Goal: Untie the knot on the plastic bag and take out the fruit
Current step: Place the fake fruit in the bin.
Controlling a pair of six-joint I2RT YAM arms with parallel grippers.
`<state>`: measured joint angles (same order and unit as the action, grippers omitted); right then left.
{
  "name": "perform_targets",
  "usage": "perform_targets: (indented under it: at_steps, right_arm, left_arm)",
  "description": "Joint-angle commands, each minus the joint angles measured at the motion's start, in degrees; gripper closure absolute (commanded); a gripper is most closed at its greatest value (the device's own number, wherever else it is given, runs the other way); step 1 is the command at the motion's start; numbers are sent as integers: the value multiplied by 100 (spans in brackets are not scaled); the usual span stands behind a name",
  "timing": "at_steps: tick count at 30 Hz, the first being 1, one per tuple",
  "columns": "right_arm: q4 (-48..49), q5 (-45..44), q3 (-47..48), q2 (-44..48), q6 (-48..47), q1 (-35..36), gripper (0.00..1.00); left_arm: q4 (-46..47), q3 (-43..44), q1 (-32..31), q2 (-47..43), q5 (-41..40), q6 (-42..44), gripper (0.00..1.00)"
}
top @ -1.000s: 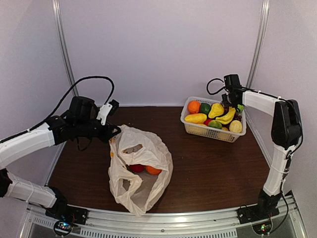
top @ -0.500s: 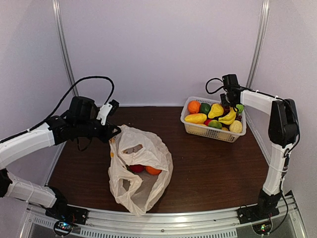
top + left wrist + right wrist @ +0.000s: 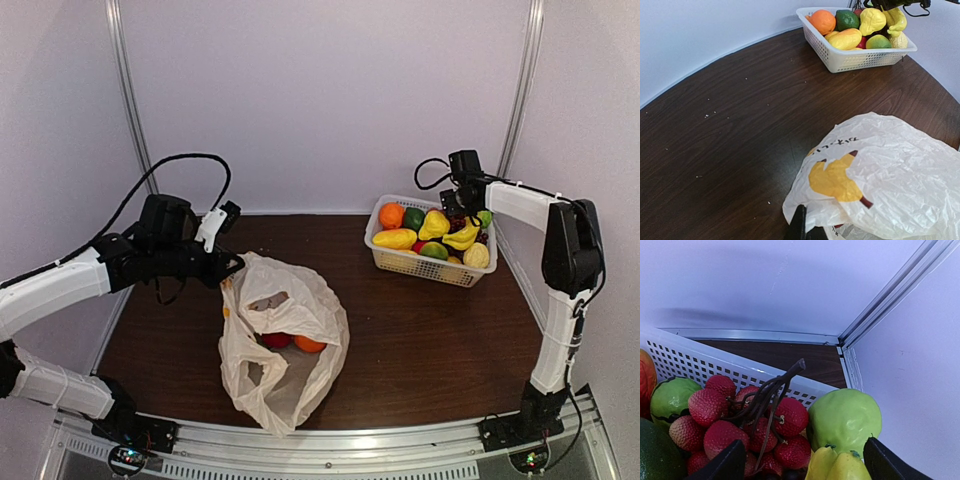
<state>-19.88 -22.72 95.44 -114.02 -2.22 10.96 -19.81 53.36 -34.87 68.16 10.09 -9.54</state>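
The plastic bag (image 3: 290, 310) lies crumpled and cream on the dark table, and a red fruit (image 3: 275, 339) and an orange fruit (image 3: 309, 343) show through it. No knot shows; one loop handle (image 3: 262, 375) lies loose at the front. My left gripper (image 3: 229, 267) is shut on the bag's far-left edge. In the left wrist view, its fingers (image 3: 799, 227) pinch the plastic bag (image 3: 890, 170) beside a yellow print. My right gripper (image 3: 462, 210) hovers open over the basket's back right. Its fingers (image 3: 727, 465) stand wide apart on either side of the yellow banana bunch (image 3: 840, 467), which rests below a light green fruit (image 3: 845, 420).
The white lattice basket (image 3: 425, 264) at the back right holds several fruits, among them an orange one (image 3: 391, 215), a yellow mango (image 3: 395, 239) and a red berry cluster (image 3: 745, 420). The booth's side wall (image 3: 920, 390) and corner post stand just right of the basket.
My right gripper's jaws have spread wide over the basket, and the banana bunch now lies among the other fruit. The left arm and the bag have not moved.
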Motion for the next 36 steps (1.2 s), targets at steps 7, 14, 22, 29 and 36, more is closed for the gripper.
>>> perform_targets:
  at_steps: [7,14,22,29,36]
  right_arm:
    - [-35,359,28,489,198,-24,16]
    - [-60,497,56,670,222,-24,18]
    - [-88,577,-29,789,354,-24,18]
    - [-143,1064,-354,1217,554,-14,17]
    - [199,2214,-1173,2210,203,381,14]
  left_arm:
    - [43,121,29,140,132,-48,100]
    - [38,130,29,167,177,-48,100]
    - [38,130,25,141,170,-48,100]
    - [61,130,25,134,267,-45,100]
    - [188,91,24,137,591,-5,100]
